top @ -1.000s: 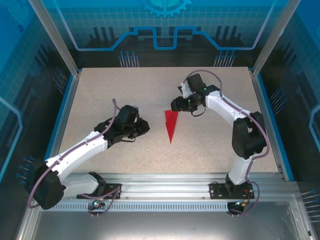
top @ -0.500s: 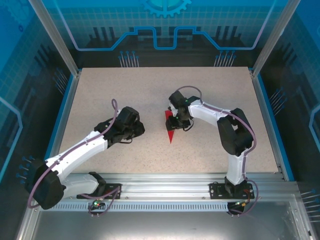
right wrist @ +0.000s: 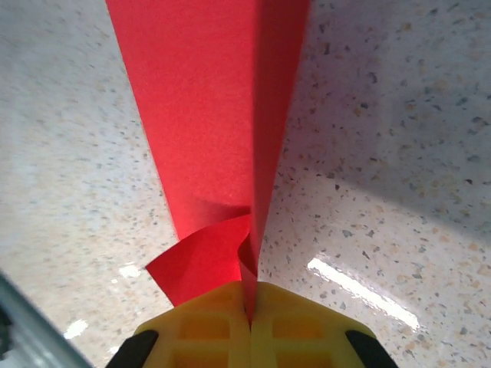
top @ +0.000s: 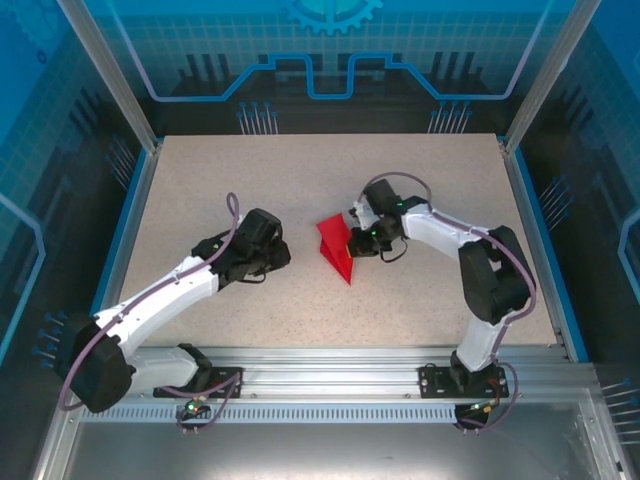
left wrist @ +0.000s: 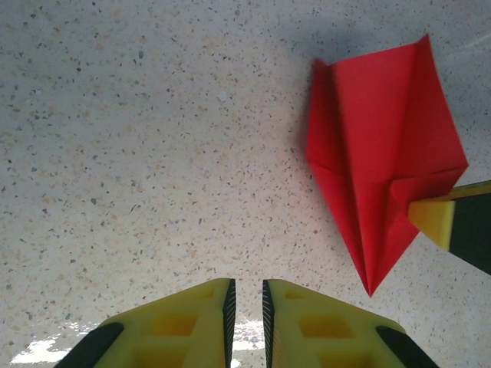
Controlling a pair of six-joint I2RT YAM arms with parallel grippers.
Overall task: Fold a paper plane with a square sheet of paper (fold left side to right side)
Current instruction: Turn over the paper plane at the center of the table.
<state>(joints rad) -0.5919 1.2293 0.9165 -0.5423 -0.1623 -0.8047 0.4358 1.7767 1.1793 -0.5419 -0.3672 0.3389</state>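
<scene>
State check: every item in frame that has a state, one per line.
paper plane: folded to a pointed dart, one flap lifted, its edge pinched by the right gripper.
right gripper: shut on the paper plane's flap.
left gripper: nearly shut, a thin slit between its fingers, holding nothing, apart from the paper plane.

Paper plane (right wrist: 215, 130): far end cut off by the right wrist picture's top edge; near edge hidden between the shut fingers of the right tool (right wrist: 250, 326).
Left tool (left wrist: 245, 322): fingertips alone visible, body cut off at the left wrist picture's bottom edge.
</scene>
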